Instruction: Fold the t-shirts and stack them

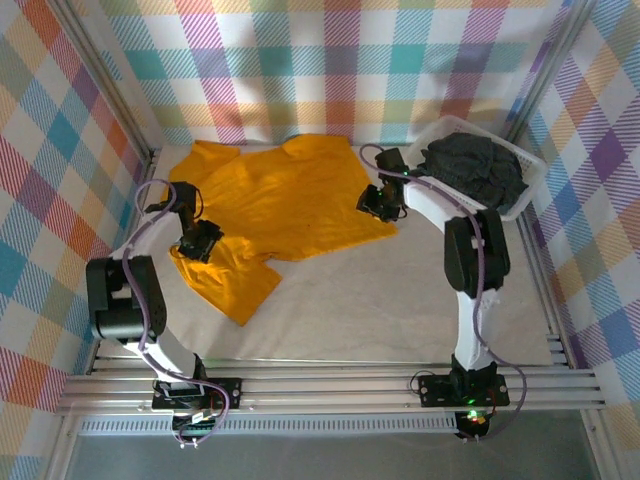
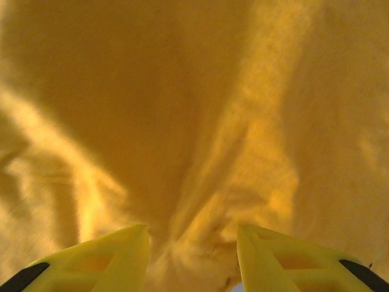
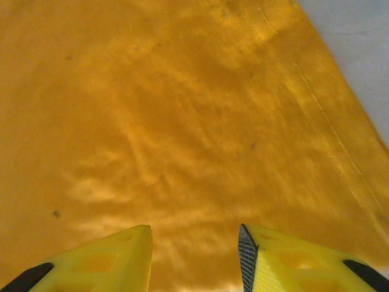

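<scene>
1. Orange-yellow cloth took centre stage: the orange-yellow t-shirt (image 1: 285,200) lay opened out on the tabletop (image 1: 400,300), toward the far left. One flap trailed down toward the near-left side.
2. Over to the left end effector (image 1: 200,240), which sat low on the near-left part of that shirt, right where the trailing flap began.
3. From its wrist camera, the left end effector (image 2: 191,230) had its yellow fingers (image 2: 109,255) standing apart. A raised ridge of rumpled fabric ran down into the gap between them, and the cloth there looked loose rather than clamped.
4. Across the shirt, the right end effector (image 1: 380,200) hovered at the garment's right edge, close to the basket side.
5. Its own camera showed the right end effector (image 3: 194,228) spread as well, with its fingers (image 3: 103,261) parted above smooth, nearly flat cloth and nothing pinched between them.
6. A stitched hem (image 3: 328,128) ran diagonally down the right of that view, and a pale strip of tabletop (image 3: 358,36) showed just beyond it.
7. Meanwhile the charcoal t-shirt (image 1: 475,165) sat bundled in a heap inside the white lattice basket (image 1: 432,130) at the far right corner, well apart from the orange one.
8. Both shirts read as plain cloth wherever their surfaces showed, while the surrounding walls (image 1: 330,60) carried a pastel plaid check.
</scene>
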`<state>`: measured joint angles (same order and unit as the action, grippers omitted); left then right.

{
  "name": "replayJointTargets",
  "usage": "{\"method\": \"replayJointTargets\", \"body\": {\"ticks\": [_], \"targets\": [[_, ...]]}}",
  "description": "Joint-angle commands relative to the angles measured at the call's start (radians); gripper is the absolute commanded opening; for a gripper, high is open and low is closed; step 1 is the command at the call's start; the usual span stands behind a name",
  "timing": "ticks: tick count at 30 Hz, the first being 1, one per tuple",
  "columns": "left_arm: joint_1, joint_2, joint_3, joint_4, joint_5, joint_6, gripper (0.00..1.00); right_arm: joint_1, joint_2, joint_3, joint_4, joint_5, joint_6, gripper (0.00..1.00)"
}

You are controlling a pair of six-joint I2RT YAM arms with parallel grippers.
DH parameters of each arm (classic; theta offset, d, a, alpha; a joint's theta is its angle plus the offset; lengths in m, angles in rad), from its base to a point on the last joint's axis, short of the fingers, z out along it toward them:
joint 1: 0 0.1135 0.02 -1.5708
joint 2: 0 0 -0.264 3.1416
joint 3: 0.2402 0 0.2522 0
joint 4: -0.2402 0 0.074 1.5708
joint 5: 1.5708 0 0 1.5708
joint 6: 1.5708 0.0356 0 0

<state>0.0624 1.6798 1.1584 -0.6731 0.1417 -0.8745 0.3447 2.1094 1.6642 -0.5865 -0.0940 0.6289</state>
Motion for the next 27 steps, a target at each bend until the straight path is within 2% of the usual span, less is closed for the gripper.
{"method": "replayJointTargets", "body": {"ticks": [1, 5, 11, 20, 27], "targets": [[-0.006, 0.081, 0.061, 0.016, 0.014, -0.008, 0.43, 0.003, 0.103, 0.112, -0.113, -0.004, 0.016, 0.41], [-0.007, 0.125, 0.080, 0.015, 0.025, 0.010, 0.43, 0.001, 0.140, 0.112, -0.188, 0.036, 0.040, 0.41], [-0.012, 0.109, 0.027, 0.012, 0.044, 0.041, 0.42, -0.003, 0.140, 0.102, -0.407, 0.098, 0.032, 0.41], [-0.079, 0.086, -0.074, 0.015, 0.083, 0.063, 0.40, -0.044, -0.105, -0.260, -0.350, 0.130, 0.083, 0.41], [-0.099, 0.049, -0.149, 0.004, 0.032, 0.047, 0.40, -0.041, -0.194, -0.381, -0.274, 0.059, 0.100, 0.43]]}}
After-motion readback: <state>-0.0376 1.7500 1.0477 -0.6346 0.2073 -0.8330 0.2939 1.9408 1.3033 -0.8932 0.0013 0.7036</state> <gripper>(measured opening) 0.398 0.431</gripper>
